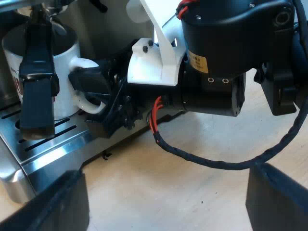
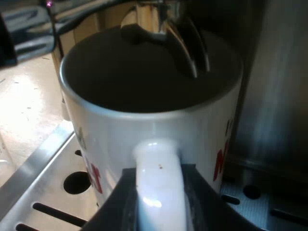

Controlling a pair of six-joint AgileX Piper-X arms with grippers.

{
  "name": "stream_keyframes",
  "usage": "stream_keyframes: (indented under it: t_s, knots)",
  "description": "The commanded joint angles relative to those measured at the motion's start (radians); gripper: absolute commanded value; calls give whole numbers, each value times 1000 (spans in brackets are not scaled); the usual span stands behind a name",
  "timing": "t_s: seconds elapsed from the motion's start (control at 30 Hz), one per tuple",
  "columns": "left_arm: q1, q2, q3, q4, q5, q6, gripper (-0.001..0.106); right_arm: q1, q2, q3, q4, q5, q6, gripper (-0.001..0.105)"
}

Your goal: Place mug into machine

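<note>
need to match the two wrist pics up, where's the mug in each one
left wrist view: the mug sits on the slotted drip tray, partly behind a dark handle, with the right gripper at the mug's own handle.
right wrist view: the mug is close up under the machine's spout, its handle clamped in the right gripper.
shared landmark: the slotted drip tray under the mug.
</note>
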Motion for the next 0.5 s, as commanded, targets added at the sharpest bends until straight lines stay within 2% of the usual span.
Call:
stream_keyframes:
  t_s: [0.03,0.2,0.33,0.5]
  knots:
    - [1,0,-6,-16,11,2,69,-1,-12,-18,-14,22,-16,0]
    - [1,0,-6,-16,11,2,69,-1,-12,-18,20,29,-3,0]
    - [1,0,-6,-16,11,2,69,-1,-12,-18,31,91,7,0]
    - [1,0,-6,-16,11,2,69,-1,-12,-18,29,93,7,0]
